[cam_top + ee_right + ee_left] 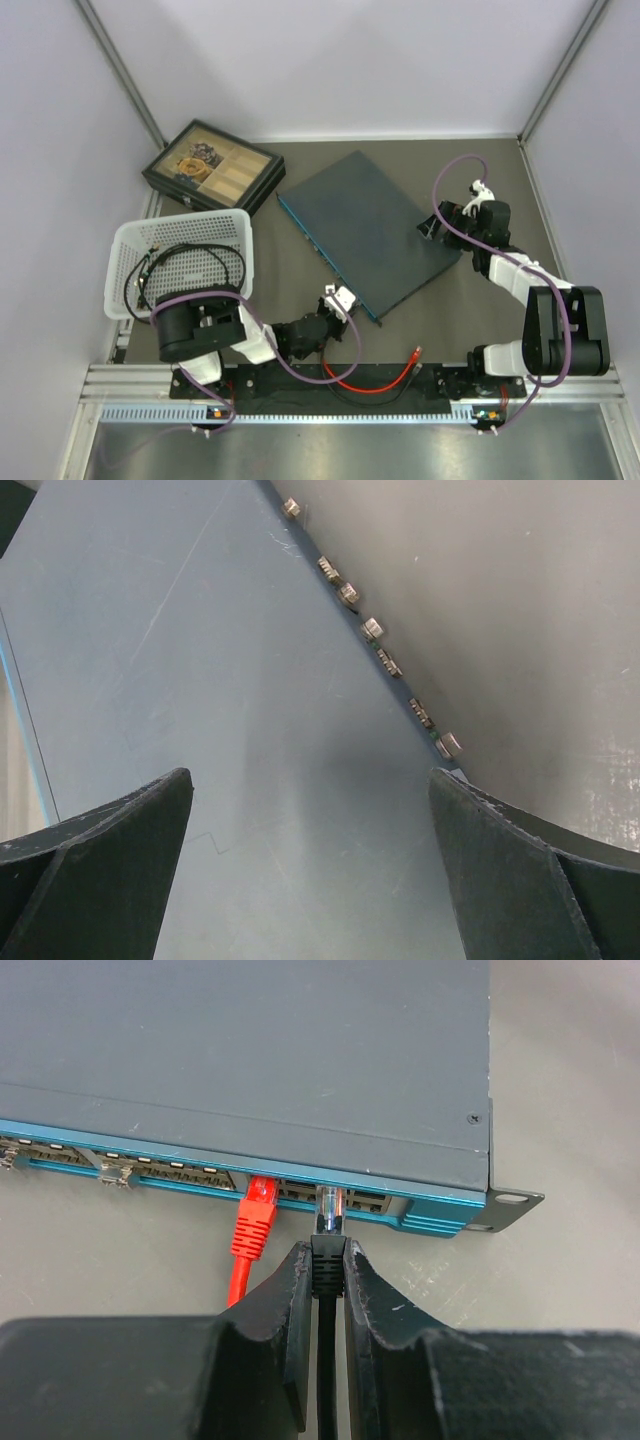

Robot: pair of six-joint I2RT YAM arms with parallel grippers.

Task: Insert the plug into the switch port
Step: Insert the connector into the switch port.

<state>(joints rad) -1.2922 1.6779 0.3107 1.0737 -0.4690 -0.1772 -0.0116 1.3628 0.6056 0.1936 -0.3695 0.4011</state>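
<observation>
While left fingers pinch its black boot, clear-tipped black cable plug points 12 o'clock, tip at socket row of flat dark blue-grey metal switch, axis square to teal edge. Right fingers wide, empty, over switch top.

1. The switch sat mid-table, turned at an angle.
2. The compartment box was behind it on the left, the basket holding cables nearer, further left.
3. The plug sat at the switch's port row, just right of a plugged-in cable.
</observation>
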